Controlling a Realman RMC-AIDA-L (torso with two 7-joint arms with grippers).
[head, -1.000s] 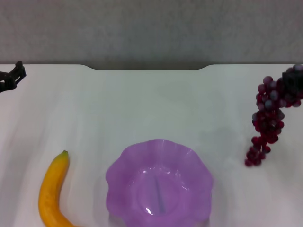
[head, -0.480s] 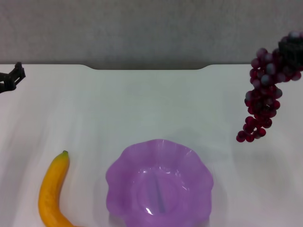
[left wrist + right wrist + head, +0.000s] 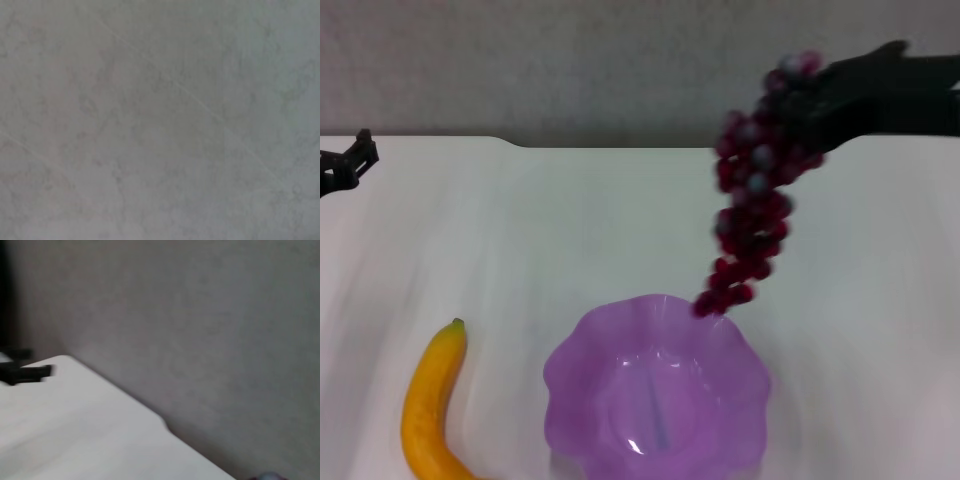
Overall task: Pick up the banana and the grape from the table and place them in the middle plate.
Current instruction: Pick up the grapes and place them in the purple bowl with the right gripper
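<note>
One of two fruits, the grape [image 3: 750,215], is now carried off the worktop [image 3: 570,230] by the right claw [image 3: 800,100], clamped on its top, and hangs over the middle plate's [image 3: 570,375] far rim. Release is judged next; the banana [image 3: 430,405] is left untouched.

The left claw [image 3: 345,165] is parked at the far left edge, its state not discernible.

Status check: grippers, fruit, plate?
Right gripper shut on dark red-purple grape bunch, hanging above far rim of translucent purple scalloped plate. Left gripper parked at table's left edge. Yellow curved banana untouched on table. Nothing in the way.
</note>
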